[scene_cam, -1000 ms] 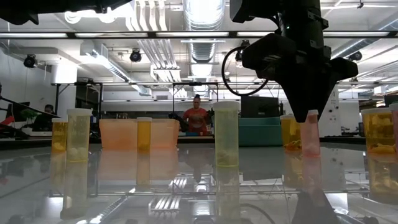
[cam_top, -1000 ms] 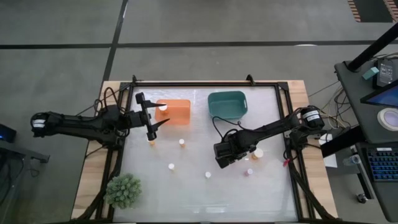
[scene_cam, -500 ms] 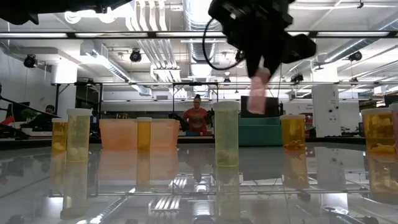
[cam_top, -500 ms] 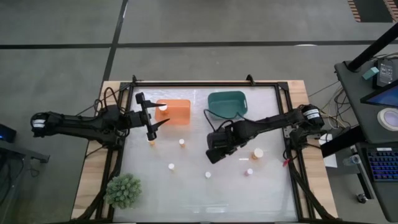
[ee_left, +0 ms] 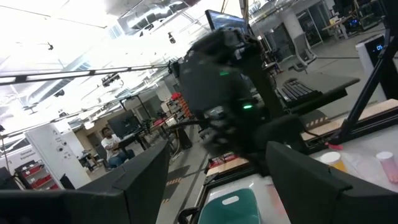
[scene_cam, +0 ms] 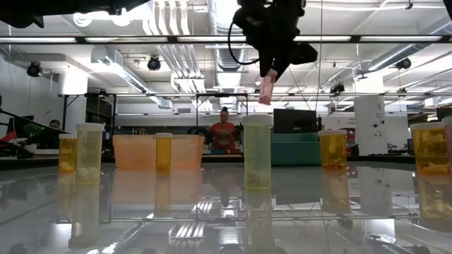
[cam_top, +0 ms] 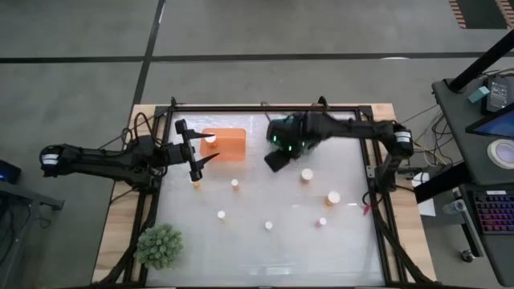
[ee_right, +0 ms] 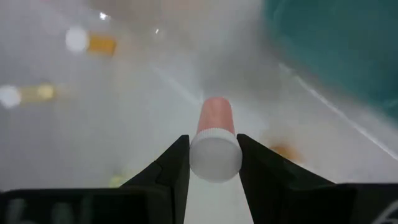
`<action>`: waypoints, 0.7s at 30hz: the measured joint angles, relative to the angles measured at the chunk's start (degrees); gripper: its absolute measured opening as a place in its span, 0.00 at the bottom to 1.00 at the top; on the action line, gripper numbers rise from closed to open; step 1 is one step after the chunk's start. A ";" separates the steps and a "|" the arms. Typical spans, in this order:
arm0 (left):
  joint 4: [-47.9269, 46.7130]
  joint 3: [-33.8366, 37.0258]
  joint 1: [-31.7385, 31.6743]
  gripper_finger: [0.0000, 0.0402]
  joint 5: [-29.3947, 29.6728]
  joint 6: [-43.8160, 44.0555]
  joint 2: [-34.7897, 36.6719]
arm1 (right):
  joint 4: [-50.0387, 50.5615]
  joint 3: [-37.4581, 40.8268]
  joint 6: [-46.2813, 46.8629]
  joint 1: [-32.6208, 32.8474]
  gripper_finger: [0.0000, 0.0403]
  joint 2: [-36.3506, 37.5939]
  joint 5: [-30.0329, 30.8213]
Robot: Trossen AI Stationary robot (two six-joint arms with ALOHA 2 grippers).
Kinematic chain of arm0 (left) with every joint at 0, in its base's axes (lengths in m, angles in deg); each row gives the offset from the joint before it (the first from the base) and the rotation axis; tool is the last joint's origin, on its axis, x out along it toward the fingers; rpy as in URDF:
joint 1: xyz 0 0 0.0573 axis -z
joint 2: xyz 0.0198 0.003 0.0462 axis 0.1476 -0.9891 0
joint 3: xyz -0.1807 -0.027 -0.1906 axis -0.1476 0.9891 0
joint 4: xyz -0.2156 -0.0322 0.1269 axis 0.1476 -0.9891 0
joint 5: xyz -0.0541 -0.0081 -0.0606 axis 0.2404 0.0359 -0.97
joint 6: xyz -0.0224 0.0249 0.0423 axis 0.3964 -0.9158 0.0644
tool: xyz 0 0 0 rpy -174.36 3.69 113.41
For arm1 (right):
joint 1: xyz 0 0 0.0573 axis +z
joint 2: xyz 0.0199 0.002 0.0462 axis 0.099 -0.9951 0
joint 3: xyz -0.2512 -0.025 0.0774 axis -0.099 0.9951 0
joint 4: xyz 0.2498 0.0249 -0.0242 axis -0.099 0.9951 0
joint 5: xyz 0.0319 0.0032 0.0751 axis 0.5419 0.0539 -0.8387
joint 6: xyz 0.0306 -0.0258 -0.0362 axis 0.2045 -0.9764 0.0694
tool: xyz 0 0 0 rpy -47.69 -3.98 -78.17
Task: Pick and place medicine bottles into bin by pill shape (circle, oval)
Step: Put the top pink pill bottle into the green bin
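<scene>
Pink plastic, white cap: the small bottle (ee_right: 214,140) sits pinched between the two fingers of the right gripper (cam_top: 275,156), cap end toward the wrist, body pointing out ahead. In the low view it hangs tilted, well clear of the tabletop (cam_top: 265,245).

Change over the last second: the right arm has swung from about 4 o'clock of table centre, low among the standing bottles, up to about 12 o'clock. The gripper is now at the near-left corner of the teal bin (cam_top: 309,143), partly covering it from above. The bottle has gone from tabletop level to high in the air. Judgement: pick is done, carry nearly done; release into the teal bin looks like the next step, if this pill shape belongs there.

Left gripper (cam_top: 195,152) unchanged, fingers spread wide and empty, parked at the 9 o'clock edge of the orange bin (cam_top: 229,144).

Other bottles on the tabletop: one (cam_top: 307,174) just at 5 o'clock of the right gripper, one (cam_top: 332,197) farther toward 4 o'clock, one (cam_top: 235,184) below the orange bin. A green plant (cam_top: 158,245) stands at 7 o'clock.
</scene>
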 joint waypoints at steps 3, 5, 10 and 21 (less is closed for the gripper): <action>0.02 0.00 0.00 0.63 0.00 0.00 0.00 | -0.39 -0.15 -4.52 -4.69 0.28 -0.31 0.00; 0.00 0.00 -0.01 0.63 0.00 -0.03 0.00 | -0.49 0.18 -7.31 -7.74 0.28 -1.12 -0.03; 0.02 0.02 0.01 0.63 0.02 -1.18 0.00 | -0.56 0.74 -13.66 -13.77 0.28 -4.86 -0.47; 0.06 0.16 0.00 0.63 0.02 -2.47 0.00 | -0.71 -5.31 -24.36 -20.21 0.28 -16.78 -0.47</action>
